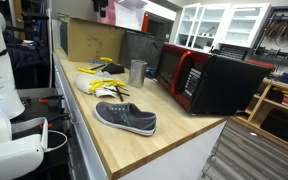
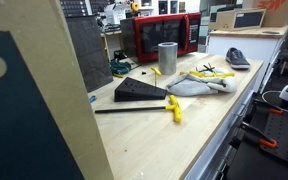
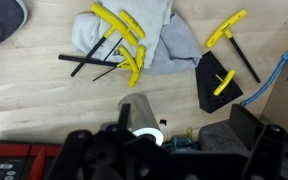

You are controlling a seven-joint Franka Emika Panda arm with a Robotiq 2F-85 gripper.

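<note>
In the wrist view my gripper [image 3: 182, 122] hangs high over the wooden counter [image 3: 44, 100], jaws open and nothing between them. Directly below, near the left finger [image 3: 124, 118], stands a grey metal cup [image 3: 141, 112], also seen in both exterior views [image 1: 137, 72] [image 2: 167, 57]. A black wedge-shaped stand [image 3: 216, 88] with a yellow-handled T-key [image 3: 224, 80] lies near the right finger [image 3: 242, 122]. Further off, a grey cloth [image 3: 174, 40] carries several yellow-handled T-keys [image 3: 119, 25]. The gripper's fingertips show at the top edge of the first exterior view.
A red and black microwave [image 1: 204, 78] [image 2: 164, 35] stands behind the cup. A grey shoe [image 1: 125, 118] [image 2: 237, 58] lies toward one end of the counter. A cardboard box [image 1: 92, 40] and a blue cable [image 3: 280, 72] are nearby. A cardboard box [image 2: 34, 100] blocks the foreground.
</note>
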